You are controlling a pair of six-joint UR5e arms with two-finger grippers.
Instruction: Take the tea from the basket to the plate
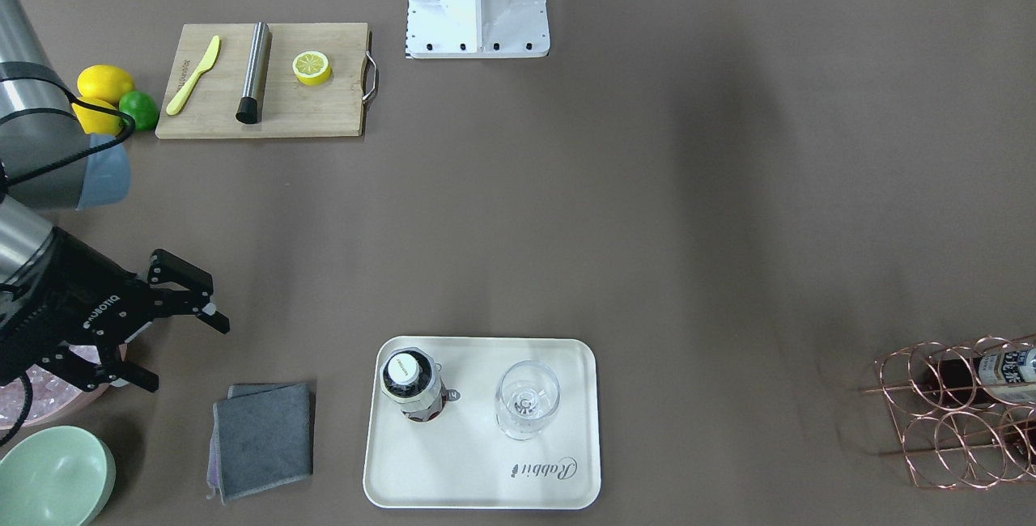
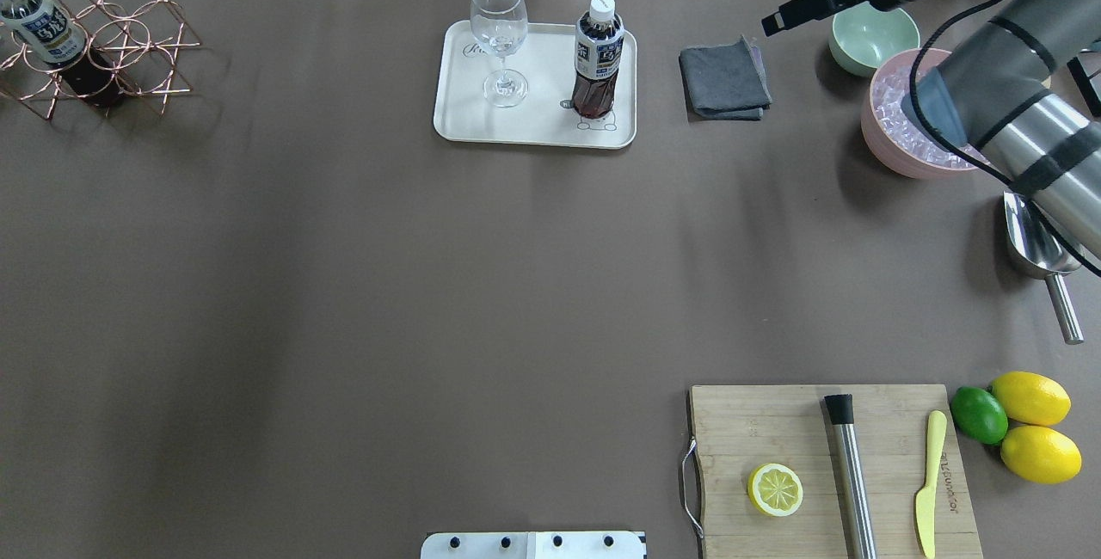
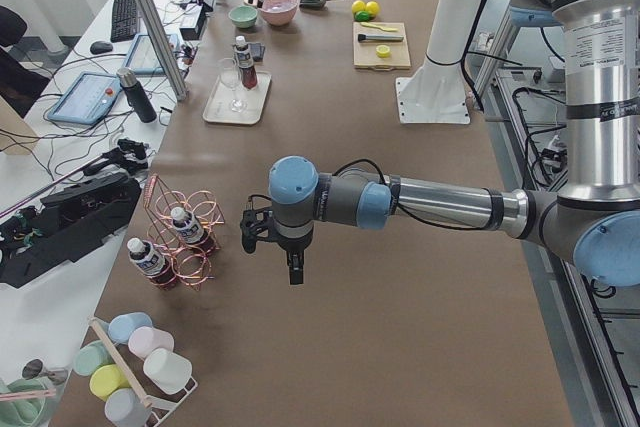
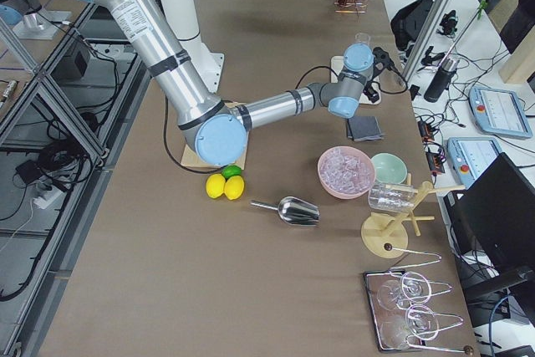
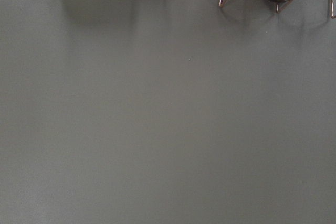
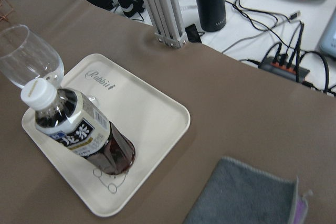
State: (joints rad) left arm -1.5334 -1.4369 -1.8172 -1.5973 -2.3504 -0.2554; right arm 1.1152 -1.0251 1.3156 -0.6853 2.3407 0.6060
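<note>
Cream-white, the plate [image 1: 477, 469] in the front-facing view bore the tea [image 1: 413, 384] upright beside a glass [image 1: 527, 400]; the right gripper [image 1: 188, 354] hung well apart, jaws wide and empty. Overhead, the basket [image 2: 103, 43] sat far off, a second bottle [image 2: 39, 26] in it. From the left end, the left gripper [image 3: 290, 262] hovered near the basket, jaws wide and empty. The right wrist view suggested delivery done; next, only withdrawal.

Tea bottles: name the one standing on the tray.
The bottle upright on the cream tray, beside the glass; the others sit in the copper rack.
</note>
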